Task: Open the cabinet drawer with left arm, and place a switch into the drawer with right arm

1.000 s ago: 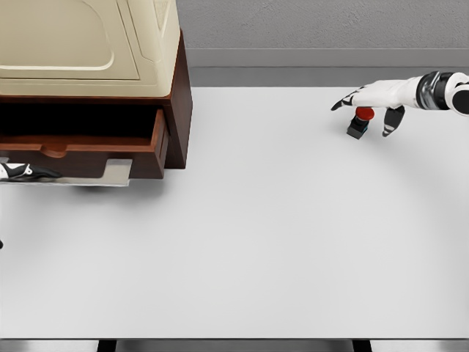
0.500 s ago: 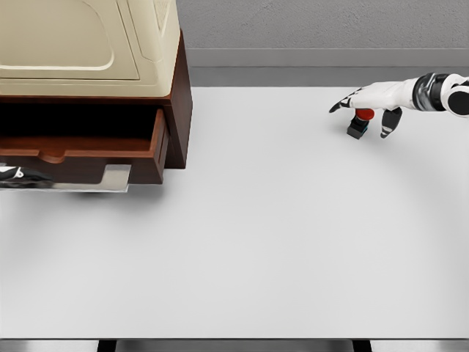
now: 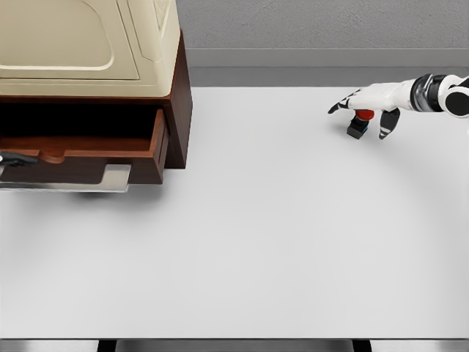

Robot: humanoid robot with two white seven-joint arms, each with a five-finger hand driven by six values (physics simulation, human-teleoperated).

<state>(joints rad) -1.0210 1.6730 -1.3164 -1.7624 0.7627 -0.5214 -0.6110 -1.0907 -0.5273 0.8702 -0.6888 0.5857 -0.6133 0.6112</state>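
A brown wooden cabinet (image 3: 180, 110) stands at the table's back left, and its drawer (image 3: 80, 167) is pulled out, with a silver handle bar (image 3: 66, 188) along the front. Only a sliver of my left hand (image 3: 7, 157) shows at the picture's left edge by the drawer front. The switch (image 3: 357, 127), a small black box with a red button, stands on the table at the far right. My right hand (image 3: 359, 117) hovers just over it with fingers spread to either side and is open.
A large beige appliance (image 3: 88, 44) sits on top of the cabinet. The white table (image 3: 256, 235) stretches between the drawer and the switch. A grey wall (image 3: 322, 29) runs behind the table's back edge.
The drawer front has come slightly further out. My left hand has slid up and left, almost out of view. My right hand has crept a little left over the switch.
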